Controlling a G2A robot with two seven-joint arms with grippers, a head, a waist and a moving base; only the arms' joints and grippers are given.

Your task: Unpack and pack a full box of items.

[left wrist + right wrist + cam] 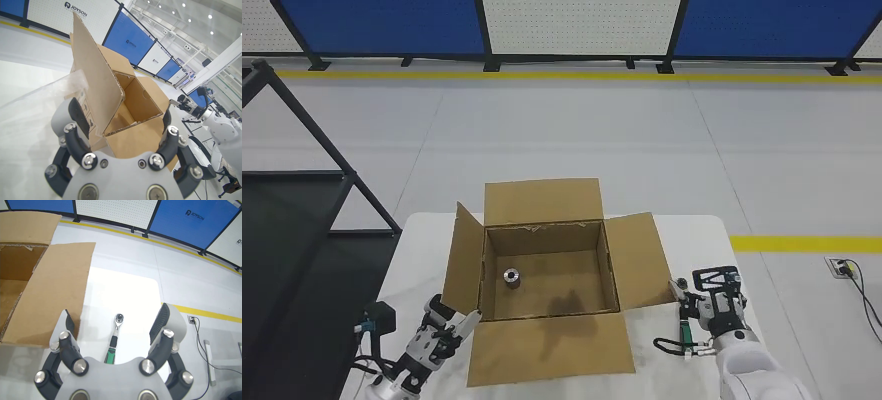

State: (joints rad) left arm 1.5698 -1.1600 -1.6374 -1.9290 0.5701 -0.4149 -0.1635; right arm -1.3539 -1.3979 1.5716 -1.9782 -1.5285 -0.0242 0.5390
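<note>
Hovering released over the ratchet wrench (pixel 115 336), right claw (pixel 116 313) may snag the adjoining box flap (pixel 56 285); left claw (pixel 120 107) also released.

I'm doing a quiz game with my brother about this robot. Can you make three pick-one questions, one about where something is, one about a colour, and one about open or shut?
1. The flaps of the cardboard box are:
A. taped shut
B. spread open
C. torn off

2. The ratchet wrench lies:
A. inside the box
B. on the white table beside the box
C. clamped between a gripper's fingers

3. The wrench's handle is:
A. green
B. red
C. yellow

Answers:
1 B, because the top view shows all four flaps folded outward.
2 B, because the wrench rests on the table under the open right gripper and nothing is gripping it.
3 A, because the grip end looks green in the right wrist view.
</note>
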